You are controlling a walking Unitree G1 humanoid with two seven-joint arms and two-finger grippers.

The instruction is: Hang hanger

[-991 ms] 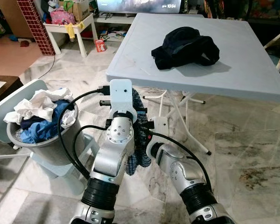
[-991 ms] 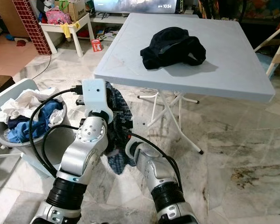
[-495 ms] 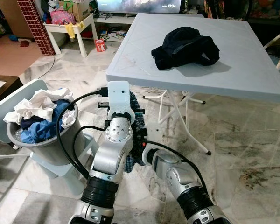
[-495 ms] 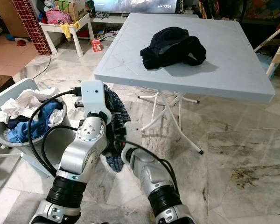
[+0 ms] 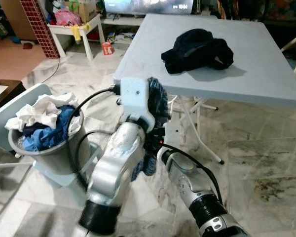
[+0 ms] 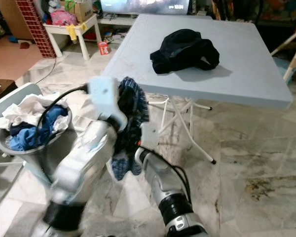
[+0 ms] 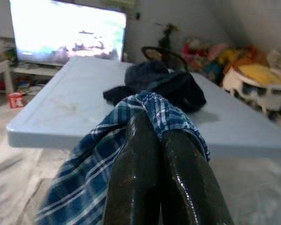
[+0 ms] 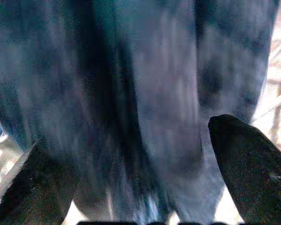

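Note:
A blue plaid garment (image 5: 158,98) hangs from my left gripper (image 7: 157,127), whose black fingers (image 7: 136,154) are shut with the cloth draped over their tips. The left arm holds it up in front of the near edge of the light blue table (image 5: 266,74). The garment's lower end (image 6: 122,165) dangles above the floor. My right gripper (image 8: 136,173) is open, its two fingers (image 8: 246,159) apart, with the hanging cloth (image 8: 131,84) close in front of it. A black garment (image 5: 197,44) lies heaped on the table top.
A grey laundry basket (image 5: 56,158) full of white and blue clothes (image 5: 42,116) stands on the left. The table's white folding legs (image 5: 200,128) are behind the arms. A small white side table (image 5: 71,27) and a TV stand are at the back. Marble floor lies to the right.
My left arm has swung upward and lifted the plaid garment to table-edge height. The right arm has shifted slightly right, staying close to the hanging cloth.

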